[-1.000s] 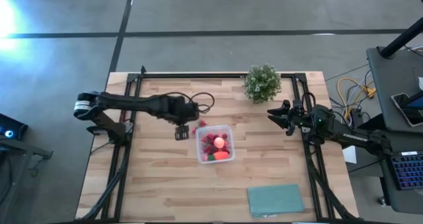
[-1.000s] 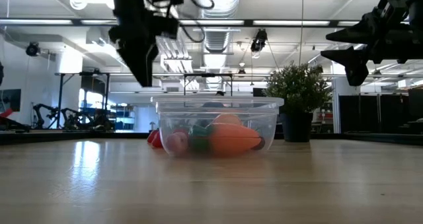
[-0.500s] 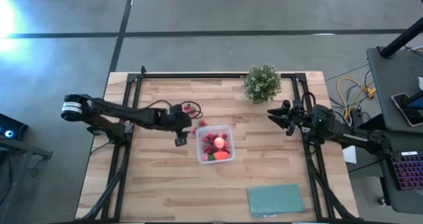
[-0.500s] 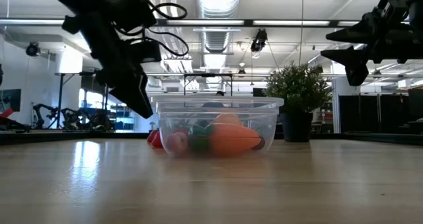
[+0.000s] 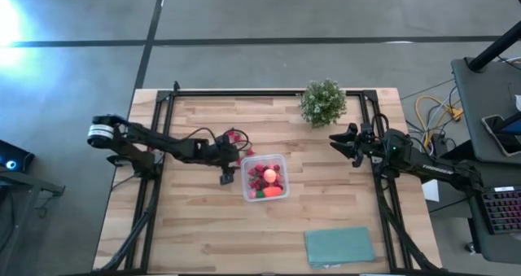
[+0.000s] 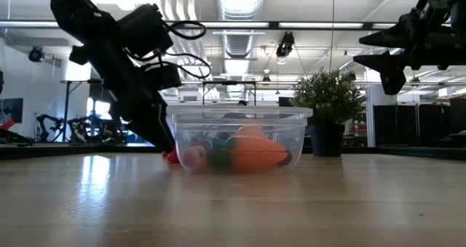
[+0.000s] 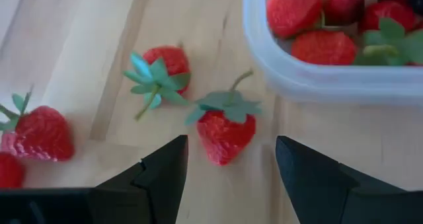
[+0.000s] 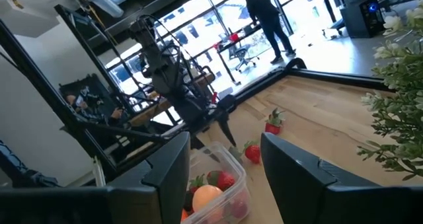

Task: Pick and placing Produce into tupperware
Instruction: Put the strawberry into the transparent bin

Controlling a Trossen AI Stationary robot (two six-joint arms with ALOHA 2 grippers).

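Observation:
The tupperware, clear with rounded corners, stands mid-table and holds produce: strawberries, a peach-like ball and an orange piece. Several loose strawberries lie on the wood by its far left corner. My left gripper slants down just above the table. It is open, with one finger on each side of a strawberry that lies next to the tupperware wall; I see no touch. Three more strawberries lie beyond it and to its left. My right gripper hangs open and level over the table's right side.
A bushy potted plant stands at the far edge, right of centre. A flat teal cloth lies at the near right. Bare wood is free in front of the tupperware and along the near left.
My left gripper has sunk from above the tupperware's rim down to the table at the tupperware's left side. It has tipped from pointing almost straight down to slanting toward the strawberries there. The produce and the tupperware have not moved.

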